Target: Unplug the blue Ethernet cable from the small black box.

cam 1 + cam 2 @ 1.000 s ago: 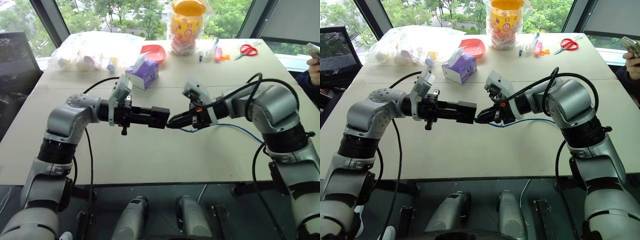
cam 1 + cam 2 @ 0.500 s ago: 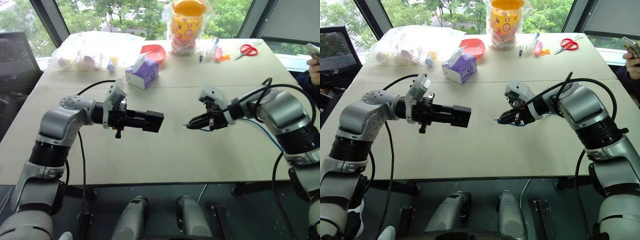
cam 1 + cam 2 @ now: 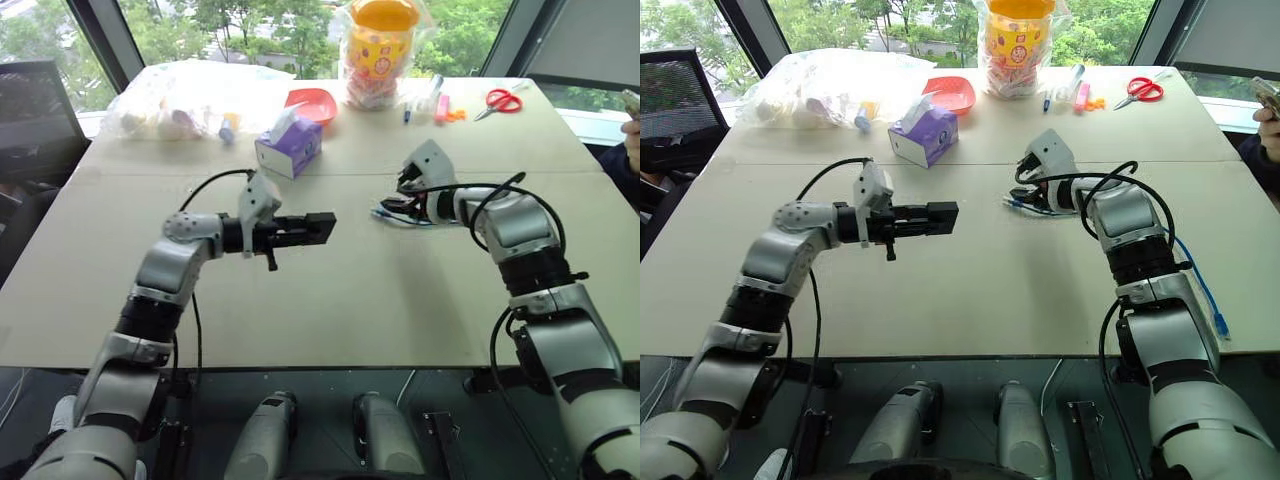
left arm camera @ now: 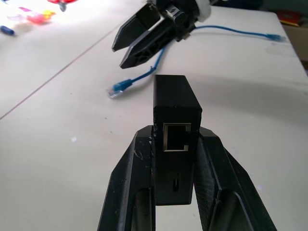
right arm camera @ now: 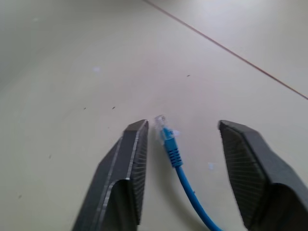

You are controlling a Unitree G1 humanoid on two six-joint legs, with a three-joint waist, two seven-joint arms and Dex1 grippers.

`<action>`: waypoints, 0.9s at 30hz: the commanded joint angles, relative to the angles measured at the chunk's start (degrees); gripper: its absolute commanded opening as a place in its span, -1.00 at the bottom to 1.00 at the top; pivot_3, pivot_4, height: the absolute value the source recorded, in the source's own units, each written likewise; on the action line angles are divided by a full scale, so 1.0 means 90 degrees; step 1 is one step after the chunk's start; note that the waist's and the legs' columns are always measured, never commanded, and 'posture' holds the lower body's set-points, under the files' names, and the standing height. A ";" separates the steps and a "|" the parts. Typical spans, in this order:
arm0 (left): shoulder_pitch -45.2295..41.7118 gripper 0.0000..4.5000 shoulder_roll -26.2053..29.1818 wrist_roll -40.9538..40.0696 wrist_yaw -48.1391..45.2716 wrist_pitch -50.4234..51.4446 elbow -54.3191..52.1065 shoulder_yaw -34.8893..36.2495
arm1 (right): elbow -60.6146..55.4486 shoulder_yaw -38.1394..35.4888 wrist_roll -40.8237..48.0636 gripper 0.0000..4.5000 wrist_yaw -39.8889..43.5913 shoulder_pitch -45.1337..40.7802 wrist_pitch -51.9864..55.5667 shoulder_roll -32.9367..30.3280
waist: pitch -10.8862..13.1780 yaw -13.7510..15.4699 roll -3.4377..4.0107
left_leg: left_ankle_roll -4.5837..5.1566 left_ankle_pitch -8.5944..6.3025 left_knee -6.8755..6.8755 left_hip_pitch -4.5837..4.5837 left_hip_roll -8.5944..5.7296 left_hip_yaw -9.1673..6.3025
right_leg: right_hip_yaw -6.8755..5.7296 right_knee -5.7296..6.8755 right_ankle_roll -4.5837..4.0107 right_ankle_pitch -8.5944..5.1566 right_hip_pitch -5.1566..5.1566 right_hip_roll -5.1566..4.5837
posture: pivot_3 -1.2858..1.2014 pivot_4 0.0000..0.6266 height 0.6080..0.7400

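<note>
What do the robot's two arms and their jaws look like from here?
Both arms are built of rounded silver-grey shells joined by black rings, with a black cable looping outside each. A pale grey block sits on each wrist. The left gripper and the right gripper each carry two black, wedge-shaped jaws; the right one's inner faces are finely ribbed.

An office or lab room: broad beige table (image 3: 330, 320) beside large windows (image 3: 250, 25) looking onto trees. On it lie red scissors (image 3: 503, 100), pens (image 3: 410, 108), a purple tissue box (image 3: 290, 148) and a snack jar (image 3: 378, 50); a mesh office chair (image 3: 675, 105) stands alongside.
</note>
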 commanded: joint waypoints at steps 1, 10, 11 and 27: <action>-0.0133 -0.80 -0.0279 0.0313 0.0394 -0.0664 0.0469 0.0037 | -0.0530 -0.0459 -0.0065 0.89 -0.0514 0.0038 0.0145 0.0034 | 0.0000 -0.0010 0.0000 | 0.0000 0.0000 -0.0001 0.0001 -0.0001 0.0001 | 0.0000 0.0001 0.0000 0.0000 -0.0001 0.0000 | 0.03 -0.52 1.00; -0.0083 -0.80 -0.0927 0.0680 0.0721 -0.1800 0.1803 0.0063 | -0.3067 -0.1232 0.0476 0.97 -0.0644 0.1365 0.1711 -0.0293 | -0.0001 -0.0011 0.0001 | 0.0002 0.0000 0.0005 0.0005 0.0001 0.0002 | -0.0002 0.0009 0.0001 0.0000 0.0003 0.0004 | 0.03 -0.52 1.00; -0.0065 -0.80 -0.0998 0.0729 0.0790 -0.1991 0.2038 0.0082 | -0.3380 -0.1271 0.0542 0.97 -0.0659 0.1562 0.1859 -0.0295 | -0.0001 -0.0010 0.0001 | 0.0002 0.0000 0.0006 0.0005 0.0001 0.0002 | -0.0002 0.0009 0.0001 0.0000 0.0004 0.0004 | 0.03 -0.52 1.00; 0.0614 0.99 -0.0280 0.0361 0.0083 -0.1485 0.1205 0.0304 | -0.5828 -0.1951 0.1717 1.00 -0.0422 0.2964 0.3457 -0.0774 | -0.0003 -0.0013 0.0003 | 0.0003 0.0000 0.0016 0.0015 0.0011 -0.0001 | -0.0003 0.0012 -0.0001 -0.0002 0.0016 0.0004 | 0.03 -0.52 1.00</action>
